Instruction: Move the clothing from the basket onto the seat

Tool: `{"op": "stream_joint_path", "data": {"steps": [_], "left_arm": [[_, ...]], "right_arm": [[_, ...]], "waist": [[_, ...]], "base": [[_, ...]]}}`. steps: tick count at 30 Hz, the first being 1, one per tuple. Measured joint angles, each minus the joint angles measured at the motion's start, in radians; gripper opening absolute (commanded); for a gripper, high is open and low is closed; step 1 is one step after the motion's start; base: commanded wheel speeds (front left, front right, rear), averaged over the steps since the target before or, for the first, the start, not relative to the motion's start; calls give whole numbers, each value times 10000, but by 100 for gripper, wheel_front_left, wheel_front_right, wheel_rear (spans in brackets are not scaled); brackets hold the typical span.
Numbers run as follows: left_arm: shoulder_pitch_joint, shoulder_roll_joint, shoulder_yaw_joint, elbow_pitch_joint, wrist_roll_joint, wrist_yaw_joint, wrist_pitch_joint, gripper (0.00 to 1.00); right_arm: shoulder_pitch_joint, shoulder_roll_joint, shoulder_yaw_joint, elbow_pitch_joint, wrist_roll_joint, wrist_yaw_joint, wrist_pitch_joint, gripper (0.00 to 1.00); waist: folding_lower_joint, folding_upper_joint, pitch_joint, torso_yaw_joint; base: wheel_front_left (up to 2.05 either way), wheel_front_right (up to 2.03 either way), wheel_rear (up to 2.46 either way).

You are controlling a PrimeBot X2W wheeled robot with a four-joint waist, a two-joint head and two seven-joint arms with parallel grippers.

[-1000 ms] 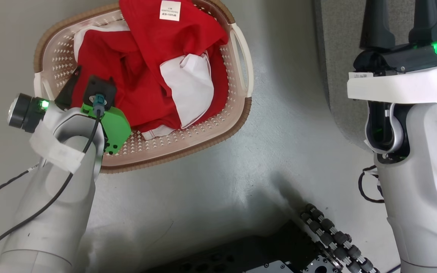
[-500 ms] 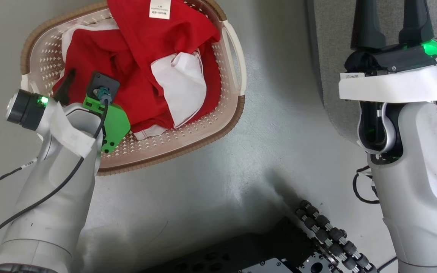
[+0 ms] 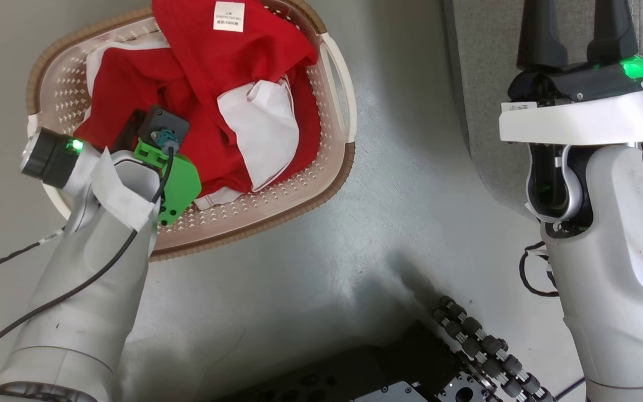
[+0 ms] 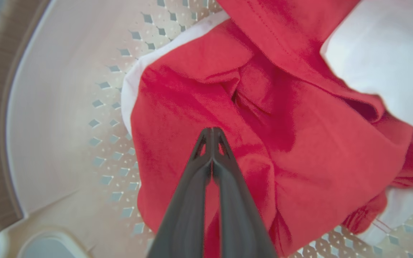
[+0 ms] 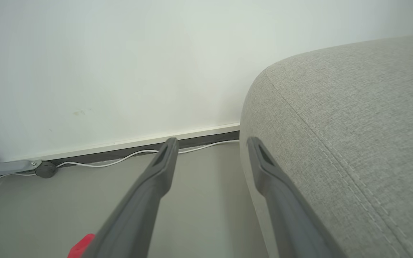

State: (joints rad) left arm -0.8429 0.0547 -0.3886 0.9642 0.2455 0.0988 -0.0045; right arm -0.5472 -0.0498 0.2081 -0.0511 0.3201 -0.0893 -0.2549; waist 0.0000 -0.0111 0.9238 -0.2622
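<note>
The basket (image 3: 305,188) stands on the floor at the upper left, holding the red clothing (image 3: 210,84) with a white panel (image 3: 260,131) and a small white label (image 3: 228,15). My left gripper (image 3: 132,121) reaches into the basket's left side. In the left wrist view it is shut (image 4: 212,130), tips together just above a red fold (image 4: 177,100), with no cloth seen between them; the perforated basket wall (image 4: 48,107) lies to their left. My right gripper (image 3: 577,28) is open at the edge of the grey seat (image 3: 486,84), holding nothing (image 5: 210,142); the seat's rounded corner (image 5: 353,125) is beside its fingers.
My dark base with its roller wheels (image 3: 483,346) sits at the bottom of the head view. Grey floor (image 3: 399,184) separates basket and seat. Beyond the seat are a white wall (image 5: 120,71) and a white cable (image 5: 120,157) along the skirting.
The head camera has shifted, sliding the whole scene left. My left gripper has moved from the basket's left edge inward over the red clothing. The right gripper stays open.
</note>
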Motion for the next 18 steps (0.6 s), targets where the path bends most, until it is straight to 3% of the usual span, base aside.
{"op": "stream_joint_path", "data": {"steps": [12,18], "left_arm": [[20,-167,-56,-416,-930,-40,-1248,0],[272,-178,-59,-794,-1657,-416,-1965,0]], "right_arm": [[31,2,-245,393,-38,-17,-2,100],[294,0,-466,669,-244,12,-2,100]], "waist": [[0,0,-665,262],[0,0,-1173,453]], "base": [[0,0,0],[0,0,0]]}}
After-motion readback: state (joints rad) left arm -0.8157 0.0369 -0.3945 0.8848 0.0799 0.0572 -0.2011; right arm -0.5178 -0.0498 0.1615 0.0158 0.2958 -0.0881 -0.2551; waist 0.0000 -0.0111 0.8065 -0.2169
